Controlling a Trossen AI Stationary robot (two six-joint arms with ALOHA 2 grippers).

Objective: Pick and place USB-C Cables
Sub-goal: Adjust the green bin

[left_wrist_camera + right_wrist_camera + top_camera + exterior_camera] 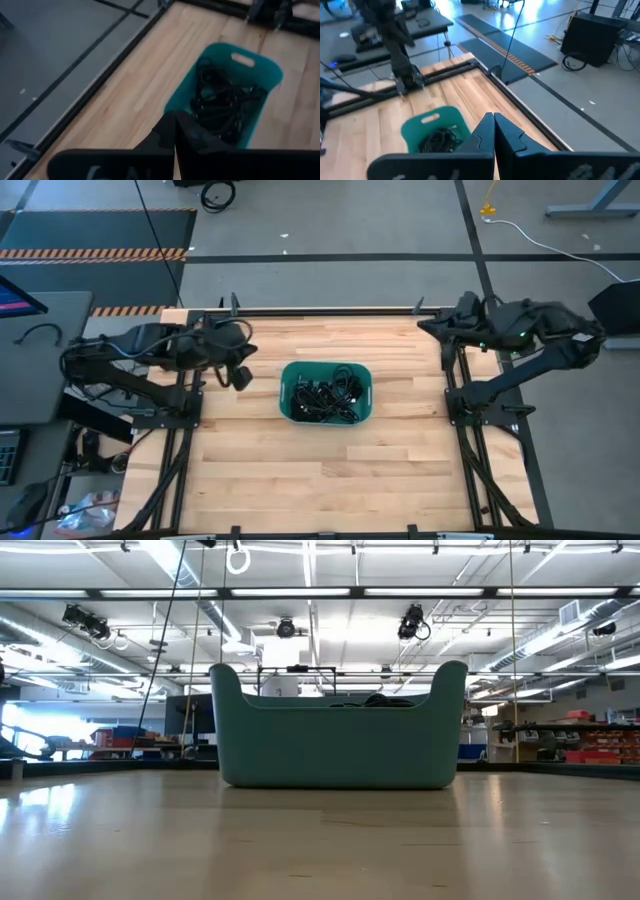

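Bare wooden table (320,840) is stretching out closest to the low camera, and the teal tub (338,735) is sitting on it a little farther back.

Looking straight down from above, the tub (289,385) is sitting near the middle of the table, a bit toward twelve o'clock. All the USB-C cables (328,394) are lying inside it in one black, tangled pile. None of them are lying out on the wood. From the low camera, only a little black bump of cable (378,699) is peeking over the tub's rim.

The left gripper (241,376) is hanging over the table at about nine o'clock from the tub, just beside it but not touching it. Its two dark fingers (167,131) are pressing flat together, fully closed, and they are holding nothing. Past them, its wrist camera is seeing the tub (267,70) and the cable pile (222,102).

The right gripper (425,323) is waiting at about two o'clock from the tub, up near the back edge of the table and well apart from the tub. Its fingers (487,131) are squeezing shut too, with nothing between them. Its camera is looking across at the tub (415,125) and the cables (440,139) inside.
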